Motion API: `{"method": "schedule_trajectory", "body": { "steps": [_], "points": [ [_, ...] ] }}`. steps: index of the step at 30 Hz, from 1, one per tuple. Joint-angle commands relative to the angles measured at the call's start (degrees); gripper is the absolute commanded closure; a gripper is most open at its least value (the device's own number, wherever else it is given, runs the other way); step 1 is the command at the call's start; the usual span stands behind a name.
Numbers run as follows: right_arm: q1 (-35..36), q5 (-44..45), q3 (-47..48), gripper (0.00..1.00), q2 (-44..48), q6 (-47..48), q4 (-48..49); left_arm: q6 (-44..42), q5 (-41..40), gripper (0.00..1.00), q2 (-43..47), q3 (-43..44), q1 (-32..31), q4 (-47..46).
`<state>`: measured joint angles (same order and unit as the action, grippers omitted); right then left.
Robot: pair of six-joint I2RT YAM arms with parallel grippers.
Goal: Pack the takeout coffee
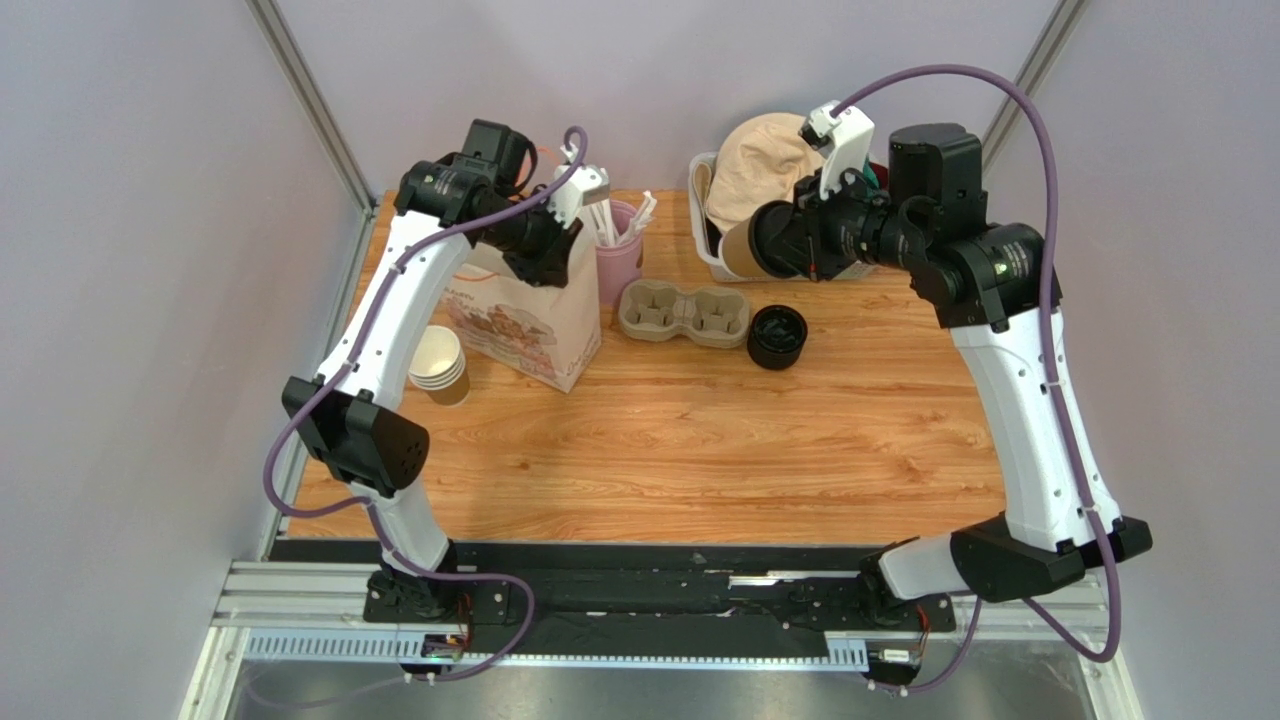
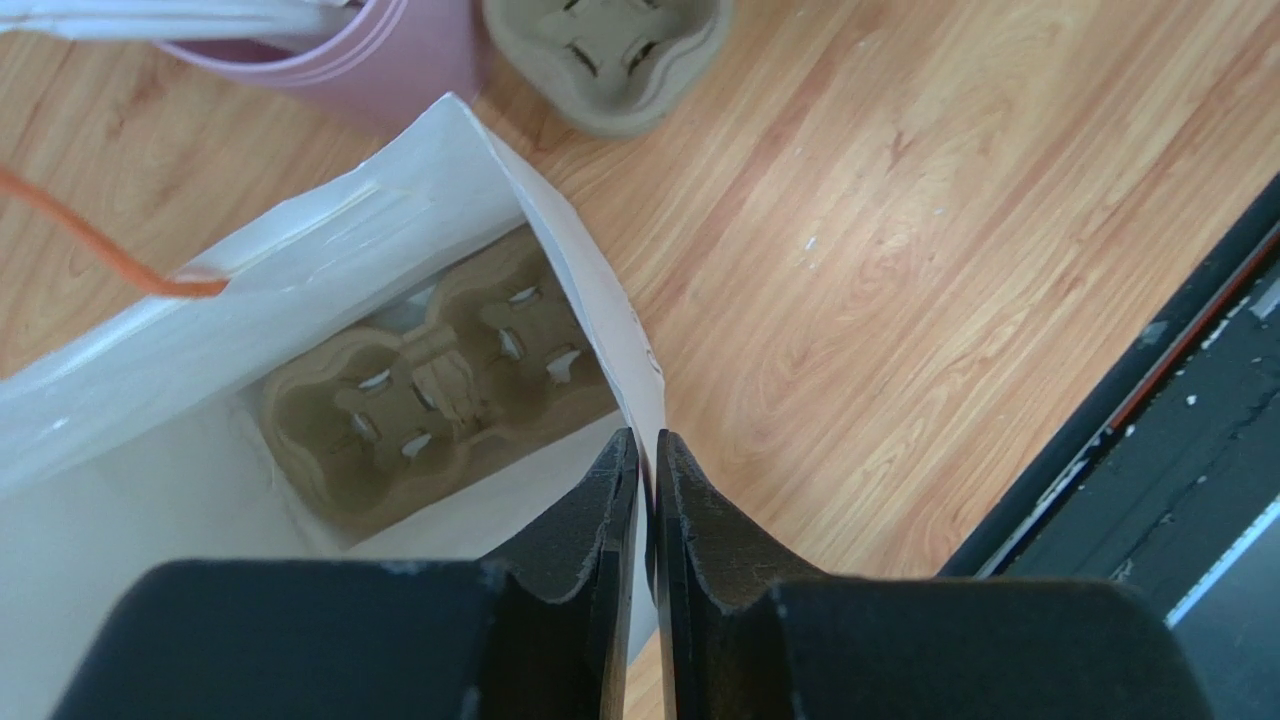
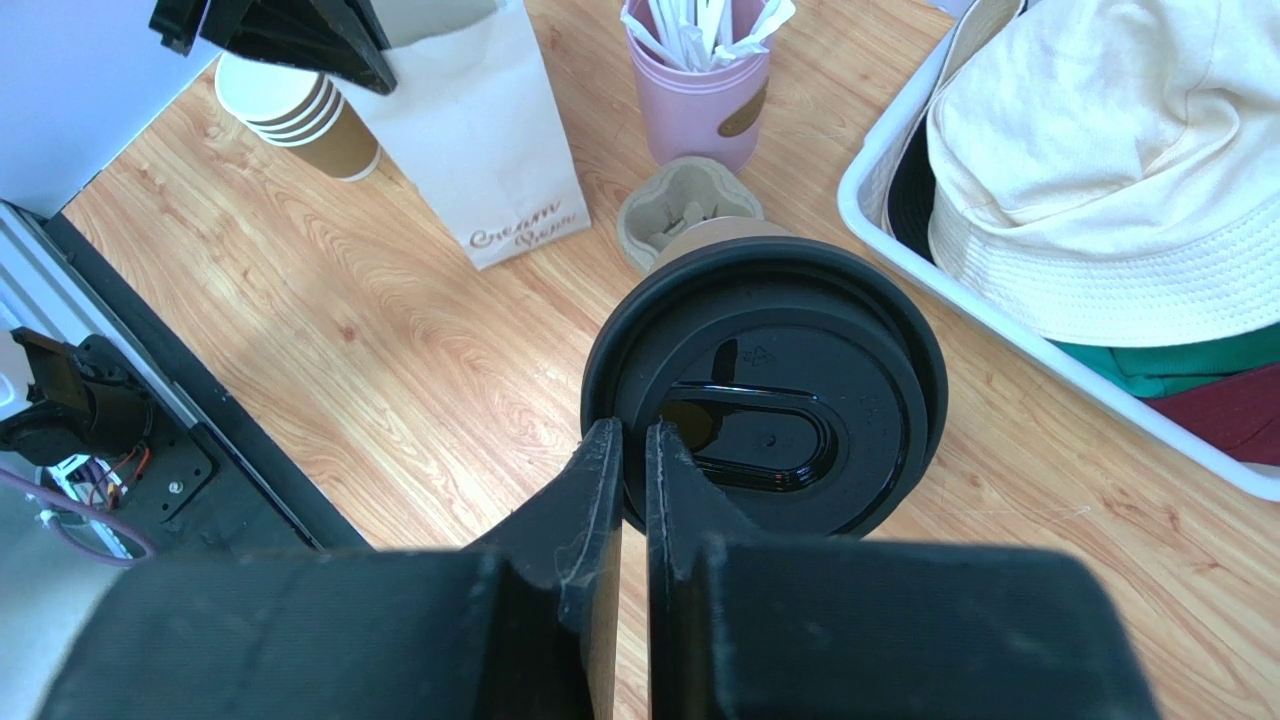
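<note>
**Hidden or unclear**
- Coffee [image 3: 766, 398]: in the right wrist view the black lid is seen face-on. Only a sliver of brown wall is shown above it.
- In the top view the lid is partly masked by the right gripper [image 1: 774, 240], and the brown body is seen.
- Left gripper [image 1: 550, 252]: in the top view the fingers are seen at the bag's rim, but no grip can be read there.
- Bag [image 2: 451, 195]: it is cut off at the left and lower edges of the left wrist view. 1 carrier [image 2: 436, 390] is seen lying at its bottom, partly covered by the bag wall.
- Bin [image 3: 902, 210]: it is cut off at the right edge. Green and red cloth under the hat [image 3: 1112, 165] cannot be identified.

**Fingers**
- Left: the 2 fingers [image 2: 601, 510] are drawn almost together, with a thin slit left between them. The bag's white rim is pinched in that slit at a corner of the mouth.
- Right: the 2 fingers [image 3: 594, 495] are likewise nearly closed. The lid's rim is clamped between them at its near edge.

**Position**
- The coffee is held off the table [image 1: 676, 450], just in front of the bin and right of the pink cup [image 1: 619, 255].
- The table carrier [image 1: 684, 312] and the lids [image 1: 777, 336] are set nearer the arms' bases, apart from the coffee.
- The cup stack [image 1: 439, 365] is stood left of the bag.
</note>
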<state>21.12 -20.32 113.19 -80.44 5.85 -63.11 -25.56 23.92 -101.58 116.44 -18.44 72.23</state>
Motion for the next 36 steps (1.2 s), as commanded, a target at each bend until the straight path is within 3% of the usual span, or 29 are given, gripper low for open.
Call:
{"method": "schedule_trajectory", "body": {
  "steps": [1, 14, 18, 20, 22, 25, 30, 36],
  "points": [
    [-0.8, -1.0, 0.8, 1.00, 2.6, -0.7, 2.7, 5.1, 0.9, 0.83, 3.1, 4.0, -2.2, -0.3],
    [-3.3, -1.3, 1.0, 1.00, 4.2, -1.0, 3.1, 12.2, 5.3, 0.83, 1.6, 8.9, -11.1, 2.0],
    [-3.8, -1.4, 1.0, 1.00, 4.2, -1.2, 3.3, 14.9, 5.0, 0.82, 0.4, 17.0, -12.0, 1.4],
    [-4.0, -1.5, 0.8, 1.00, 4.3, -1.2, 3.2, 15.4, 0.8, 0.75, 0.5, 20.6, -12.0, -0.3],
    [-4.2, -1.5, 0.5, 1.00, 4.5, -1.2, 3.2, 14.2, -1.3, 0.51, 0.9, 23.6, -12.0, -1.0],
    [-4.5, -1.4, 0.1, 1.00, 4.9, -1.2, 3.3, 10.5, -4.3, 0.33, 0.7, 23.7, -12.0, 1.0],
    [-4.8, -1.0, 0.1, 1.00, 5.3, -1.2, 3.8, 7.7, -0.8, 0.27, 0.5, 15.8, -12.1, 6.0],
    [-5.3, -1.3, -1.2, 1.00, 6.0, -1.3, 4.0, 5.5, -6.2, 0.27, 0.2, 9.0, -12.1, 3.9]
  ]
}}
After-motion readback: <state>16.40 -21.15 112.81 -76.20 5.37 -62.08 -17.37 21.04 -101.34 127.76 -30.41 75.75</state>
